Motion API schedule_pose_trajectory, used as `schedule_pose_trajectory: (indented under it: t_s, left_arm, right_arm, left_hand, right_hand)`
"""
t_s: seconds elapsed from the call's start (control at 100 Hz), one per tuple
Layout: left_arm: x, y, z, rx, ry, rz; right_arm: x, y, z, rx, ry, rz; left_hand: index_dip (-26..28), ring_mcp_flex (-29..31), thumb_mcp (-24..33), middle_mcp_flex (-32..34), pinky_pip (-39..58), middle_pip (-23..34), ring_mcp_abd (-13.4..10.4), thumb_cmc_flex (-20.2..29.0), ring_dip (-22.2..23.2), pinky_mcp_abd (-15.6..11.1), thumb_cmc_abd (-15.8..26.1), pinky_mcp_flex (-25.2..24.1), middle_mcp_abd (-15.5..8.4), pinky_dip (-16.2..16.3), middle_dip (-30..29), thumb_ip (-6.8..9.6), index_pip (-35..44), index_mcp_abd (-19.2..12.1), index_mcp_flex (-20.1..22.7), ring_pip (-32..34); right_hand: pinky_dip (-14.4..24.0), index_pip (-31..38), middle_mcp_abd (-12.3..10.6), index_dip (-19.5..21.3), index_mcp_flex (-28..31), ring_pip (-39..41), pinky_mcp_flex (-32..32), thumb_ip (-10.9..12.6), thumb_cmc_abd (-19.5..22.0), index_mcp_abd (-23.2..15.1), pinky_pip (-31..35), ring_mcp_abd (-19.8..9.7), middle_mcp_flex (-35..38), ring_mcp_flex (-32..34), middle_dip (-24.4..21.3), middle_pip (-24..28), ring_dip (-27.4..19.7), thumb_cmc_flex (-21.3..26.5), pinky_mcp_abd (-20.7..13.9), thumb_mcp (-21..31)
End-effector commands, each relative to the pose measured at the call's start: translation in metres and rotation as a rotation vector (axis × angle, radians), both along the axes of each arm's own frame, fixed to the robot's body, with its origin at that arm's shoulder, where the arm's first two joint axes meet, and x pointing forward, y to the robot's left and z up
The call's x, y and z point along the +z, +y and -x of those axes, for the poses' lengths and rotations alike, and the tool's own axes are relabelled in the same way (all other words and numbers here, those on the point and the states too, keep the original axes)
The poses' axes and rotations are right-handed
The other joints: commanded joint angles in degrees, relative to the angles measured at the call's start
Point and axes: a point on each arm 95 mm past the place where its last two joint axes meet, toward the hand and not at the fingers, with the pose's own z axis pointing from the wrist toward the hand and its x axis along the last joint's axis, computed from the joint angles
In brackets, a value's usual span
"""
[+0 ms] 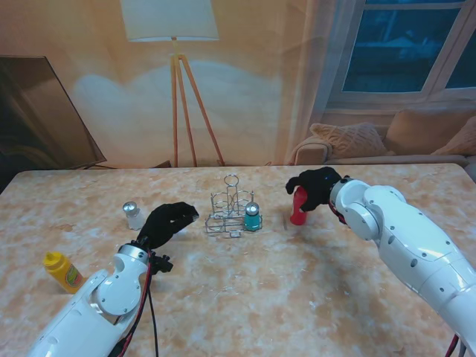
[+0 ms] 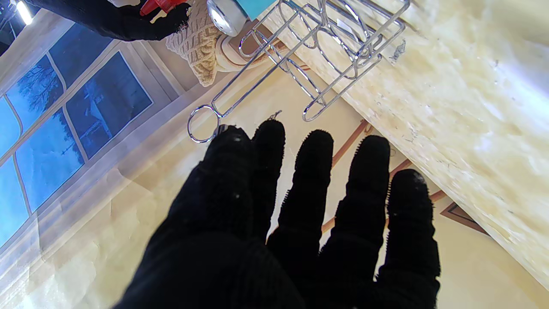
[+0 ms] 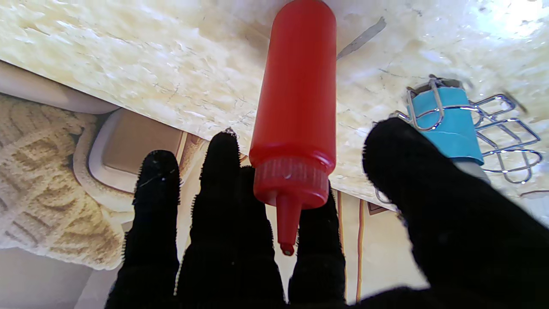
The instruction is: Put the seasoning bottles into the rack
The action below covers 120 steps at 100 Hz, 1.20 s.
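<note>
Wire chrome condiment rack with a ring handle (image 1: 232,206) stands mid-table on the marbled tabletop (image 1: 297,282); one teal bottle with a silver cap (image 1: 252,216) sits in its right compartment. Red squeeze bottle with a nozzle cap (image 1: 298,207) stands upright just right of the rack, apart from it. Right hand (image 1: 316,187) is around the bottle's top; in the right wrist view the fingers (image 3: 223,206) lie behind the cap, thumb spread wide on the rack side, so loosely cupped and, as I judge it, not yet gripping. Left hand (image 1: 167,222) hovers left of the rack, fingers straight and apart, holding nothing. Small white shaker with a silver cap (image 1: 133,216) and yellow squeeze bottle (image 1: 63,271) wait on the left. Risks: closing high on the narrow cap could tip the tall bottle; the thumb could catch the rack wire
</note>
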Motion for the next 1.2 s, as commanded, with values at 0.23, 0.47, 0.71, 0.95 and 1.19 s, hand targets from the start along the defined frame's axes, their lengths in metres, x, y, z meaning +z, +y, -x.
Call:
schedule_pose_trajectory:
  t_s: [0.23,0.47,0.71,0.95,1.19]
  left_arm:
    - [-0.001,-0.001,0.001,-0.006,0.009,-0.001]
    - [-0.002,-0.001,0.0,-0.008,0.011,-0.002]
    - [-0.001,-0.001,0.0,-0.007,0.011,-0.002]
    - [-0.001,-0.001,0.0,-0.008,0.012,-0.002]
    - [-0.001,-0.002,0.0,-0.008,0.012,-0.001]
  right_arm:
    - [-0.008,0.006,-0.003,-0.001,0.021,0.002]
    - [-0.013,0.007,-0.006,-0.006,0.019,-0.01]
    - [-0.016,0.008,-0.006,-0.017,0.017,-0.028]
    - [-0.016,0.009,-0.008,-0.033,0.014,-0.061]
    - [-0.014,0.008,-0.008,-0.042,0.009,-0.088]
  left_hand:
    - [0.0,-0.1,-0.7,0.2,-0.2,0.1,0.3,1.8,1.3,0.6,0.4,-0.4,-0.1,1.2,0.4,0.43,-0.1,-0.2,-1.2,-0.8]
    - [0.0,0.0,-0.7,0.2,-0.2,0.1,0.3,1.8,1.3,0.5,0.4,-0.3,-0.1,1.2,0.4,0.42,-0.1,-0.2,-1.2,-0.8]
    - [0.0,0.0,-0.7,0.2,-0.2,0.1,0.3,1.8,1.3,0.6,0.5,-0.3,-0.2,1.2,0.4,0.42,-0.1,-0.2,-1.2,-0.8]
    - [0.0,0.0,-0.7,0.2,-0.2,0.1,0.3,1.8,1.4,0.6,0.4,-0.3,-0.1,1.2,0.4,0.42,-0.2,-0.2,-1.2,-0.8]
    - [0.0,0.0,-0.7,0.3,-0.1,0.1,0.4,1.9,1.4,0.5,0.3,-0.2,-0.1,1.2,0.4,0.43,-0.1,-0.1,-1.1,-0.7]
  right_hand:
    - [2.5,4.6,-2.6,1.6,4.2,5.0,4.5,-1.0,-3.3,-1.8,2.1,-4.2,3.5,4.8,4.8,4.9,4.3,4.9,-2.5,3.4]
    - [4.4,10.7,-6.4,4.9,9.1,10.2,8.4,-3.5,-4.0,-1.9,2.9,-7.8,7.6,8.9,8.2,9.7,8.2,8.4,-4.8,3.9]
    - [5.9,23.1,-10.3,4.8,12.4,14.2,12.1,-10.4,-5.8,-9.7,3.0,-10.2,12.2,13.3,13.9,13.7,14.0,13.0,-6.8,2.1]
    - [7.1,28.7,-12.8,3.4,16.1,17.6,16.0,-10.3,-2.8,-15.4,4.2,-12.3,18.7,17.5,17.5,12.6,14.5,19.2,-8.8,-0.4]
    - [7.4,29.5,-14.4,3.6,19.7,18.0,18.3,-9.1,-0.7,-16.8,4.6,-12.7,21.5,19.5,17.2,13.0,14.2,22.3,-9.4,-1.9]
